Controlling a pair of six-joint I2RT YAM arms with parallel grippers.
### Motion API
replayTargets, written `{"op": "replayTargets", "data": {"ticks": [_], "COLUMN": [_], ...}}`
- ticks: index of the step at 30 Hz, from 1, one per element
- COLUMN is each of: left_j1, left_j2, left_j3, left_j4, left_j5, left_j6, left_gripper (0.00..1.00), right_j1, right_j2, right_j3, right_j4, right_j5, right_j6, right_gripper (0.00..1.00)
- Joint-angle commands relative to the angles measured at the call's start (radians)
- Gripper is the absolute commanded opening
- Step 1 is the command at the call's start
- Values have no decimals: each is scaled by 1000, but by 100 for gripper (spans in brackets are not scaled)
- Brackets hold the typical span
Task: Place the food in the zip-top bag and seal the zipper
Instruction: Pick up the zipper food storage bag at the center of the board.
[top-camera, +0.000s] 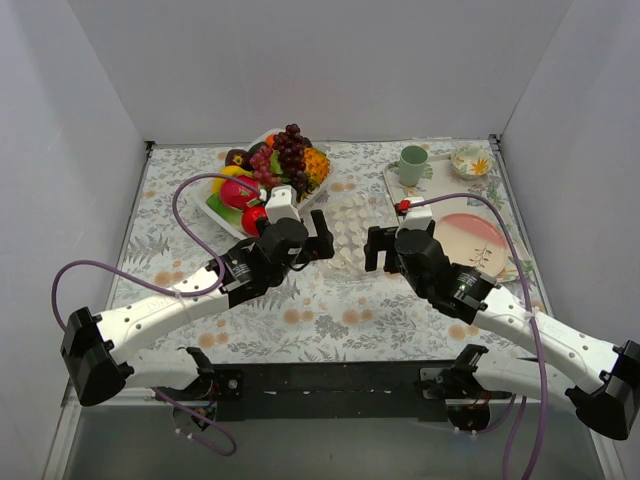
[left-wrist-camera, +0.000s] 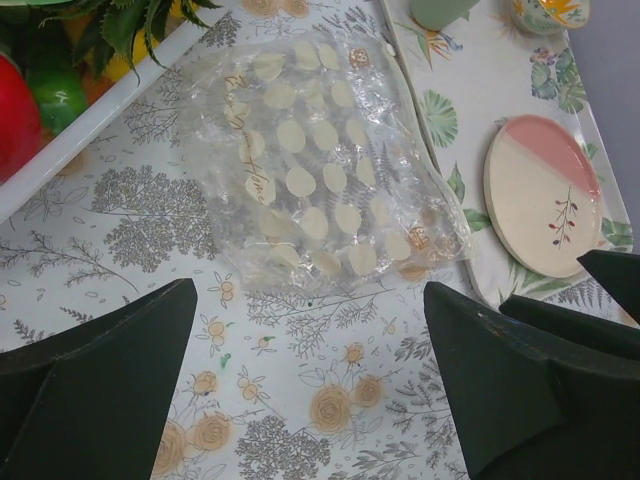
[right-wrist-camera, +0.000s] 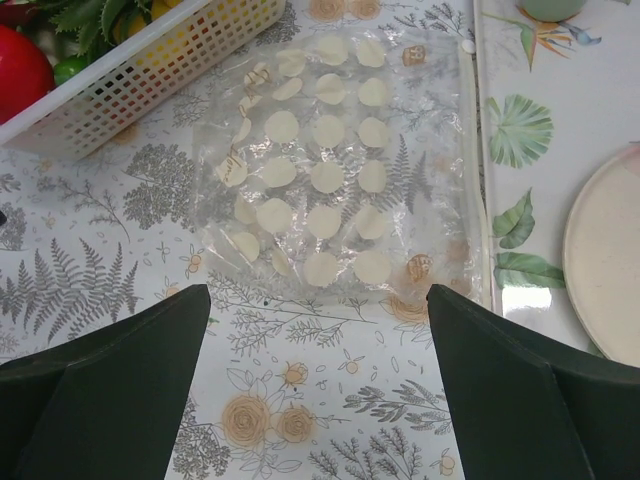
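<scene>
The zip-top bag, clear and crinkly with cream dots, lies flat and empty on the flowered tablecloth between my two grippers; it also shows in the left wrist view and the right wrist view. Its zipper strip runs along the bag's right edge. The food, with a red round fruit and a purple grape bunch, sits in the white basket at the back left. My left gripper is open and empty just left of the bag. My right gripper is open and empty just right of it.
A leaf-patterned tray at the right holds a green cup, a small flowered bowl and a pink and cream plate. The tray's edge lies close to the bag's right side. White walls enclose the table.
</scene>
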Motion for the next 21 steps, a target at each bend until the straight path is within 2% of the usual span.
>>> {"op": "replayTargets", "data": {"ticks": [1,7,10,13,17,21], "left_j1": [2,35,45,45,43,42], "left_j2": [-4,-3,81,213,345,482], "left_j3": [31,25,74,176,267,365], "left_j4": [-38,20,52,43,45,57], "left_j5": [-20,23,63,87,86,109], "left_j6": [-26,-34,-8,43,78,130], "left_gripper": [98,98,98,95,90,83], "right_j1": [4,2,-24,-105,-302,-435], "right_j2": [-35,-50,-52,-59,-97,-119], "right_j3": [9,29,41,44,17,14], "right_j4": [-2,-68,-103,-126,-102,-129], "right_j5": [75,133,141,75,-141,-239], "right_j6": [30,71,93,101,108,107], "right_gripper": [98,99,99,98,98,98]}}
